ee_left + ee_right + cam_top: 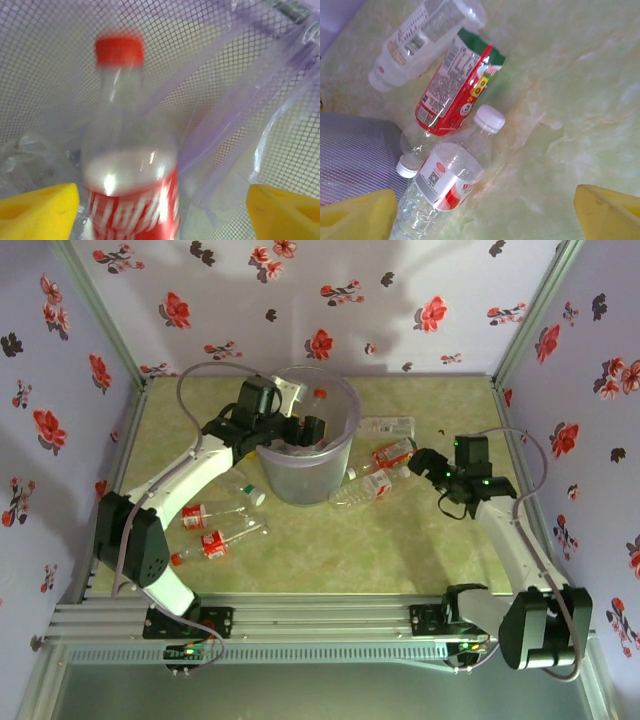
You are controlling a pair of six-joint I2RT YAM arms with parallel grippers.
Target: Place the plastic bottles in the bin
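Operator: Worktop [400, 540] on my overhead feed is a pale green marble pattern. The bin [310, 475] stands upright toward its far side, left of centre.

Colleague: Your arms?

Operator: My left arm [190, 475] reaches over the bin's near-left rim, with its wrist above the opening. My right arm [508, 538] ends just right of the bin.

Colleague: Where are the plastic bottles [365, 487]?

Operator: Three lie on their sides left of the bin: a red-labelled bottle [205, 512], a second red-labelled bottle [215, 542] nearer me, and a clear bottle [245, 488] closest to the bin. Right of the bin, my right wrist feed shows a white-labelled bottle [425, 40], a red-and-green-labelled bottle [457, 87] just beside it, and a white-capped bottle [450, 185] lying near the bin's mesh wall. One more, a red-capped bottle [130, 165] with a red label, is inside the bin. It is blurred on my left wrist feed, with the mesh wall behind it.

Colleague: Fingers?

Operator: My left fingers [40, 210] are spread wide. The red-capped bottle sits between them, close to the pad at the frame's left, with a clear gap to the other pad, so nothing is clamped. I can't tell whether it touches that near pad. My right fingers [355, 217] are also spread wide and grasp nothing. Bare worktop lies between them, and the white-capped bottle's body is just beside one pad.
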